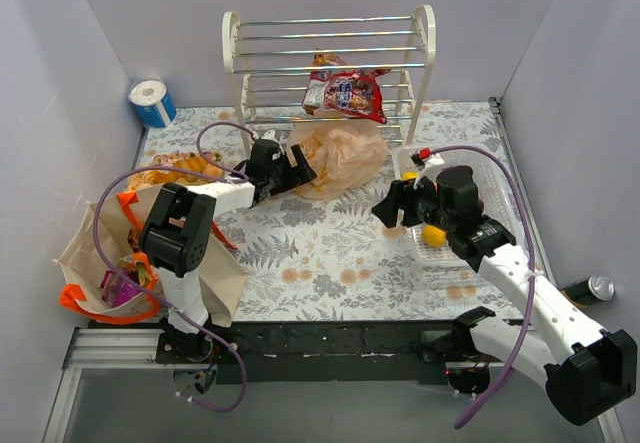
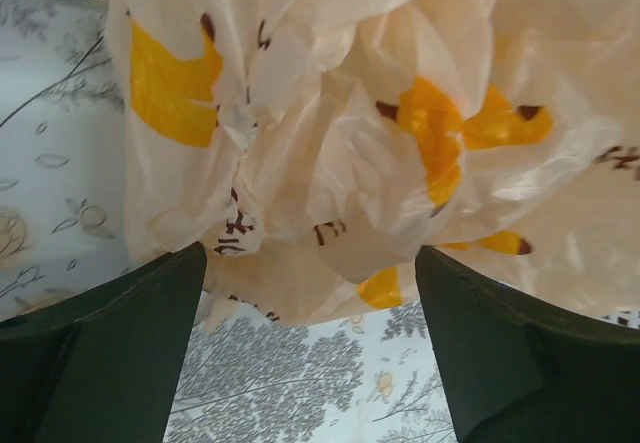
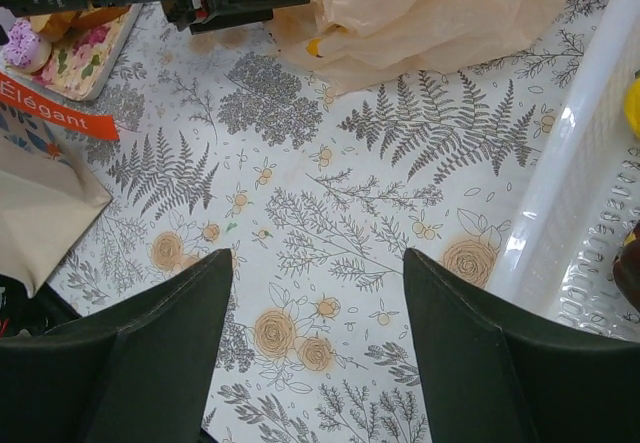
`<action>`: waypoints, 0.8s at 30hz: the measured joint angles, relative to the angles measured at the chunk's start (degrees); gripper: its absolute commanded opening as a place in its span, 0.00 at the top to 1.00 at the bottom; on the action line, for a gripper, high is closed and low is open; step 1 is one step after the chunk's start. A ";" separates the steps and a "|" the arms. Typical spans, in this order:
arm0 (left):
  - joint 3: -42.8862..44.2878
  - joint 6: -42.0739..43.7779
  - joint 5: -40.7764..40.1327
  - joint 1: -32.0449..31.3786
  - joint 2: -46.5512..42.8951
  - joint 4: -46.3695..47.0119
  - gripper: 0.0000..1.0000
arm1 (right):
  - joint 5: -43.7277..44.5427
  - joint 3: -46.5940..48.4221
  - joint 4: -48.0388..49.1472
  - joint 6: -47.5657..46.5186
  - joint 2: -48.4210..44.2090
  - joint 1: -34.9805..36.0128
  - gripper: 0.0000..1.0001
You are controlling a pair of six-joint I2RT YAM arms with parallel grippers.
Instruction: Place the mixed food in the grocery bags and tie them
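The peach plastic bag (image 1: 340,158) lies crumpled at the back centre of the table. My left gripper (image 1: 300,171) is open at its left edge. In the left wrist view the bag (image 2: 330,143) fills the top, and its lower folds hang level with the tips of the open left gripper (image 2: 310,253). The beige tote (image 1: 225,273) with orange handles stands at the left, with colourful packets (image 1: 120,288) inside. My right gripper (image 1: 385,208) is open over bare tablecloth, and in the right wrist view the gripper (image 3: 318,255) holds nothing. A yellow fruit (image 1: 433,235) lies in the white basket (image 1: 500,188). Red snack packets (image 1: 348,93) rest on the rack.
A white rack (image 1: 330,58) stands at the back. A tray of pastries (image 1: 185,168) sits behind the tote, and a blue-and-white roll (image 1: 152,103) is in the back left corner. A can (image 1: 590,288) lies at the right edge. The basket wall (image 3: 570,183) is just right of my right gripper.
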 measured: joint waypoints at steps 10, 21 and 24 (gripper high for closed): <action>-10.69 -0.39 -4.02 0.72 -8.15 3.06 0.20 | -2.03 0.00 -0.42 -0.31 2.29 -0.52 0.25; -9.68 0.72 -1.40 2.60 -3.54 4.52 0.39 | -4.00 -0.07 0.15 -0.09 3.67 -0.76 0.25; -9.22 1.09 -1.51 2.34 -2.40 4.72 0.55 | -4.76 -0.07 0.81 0.13 3.78 -0.76 0.25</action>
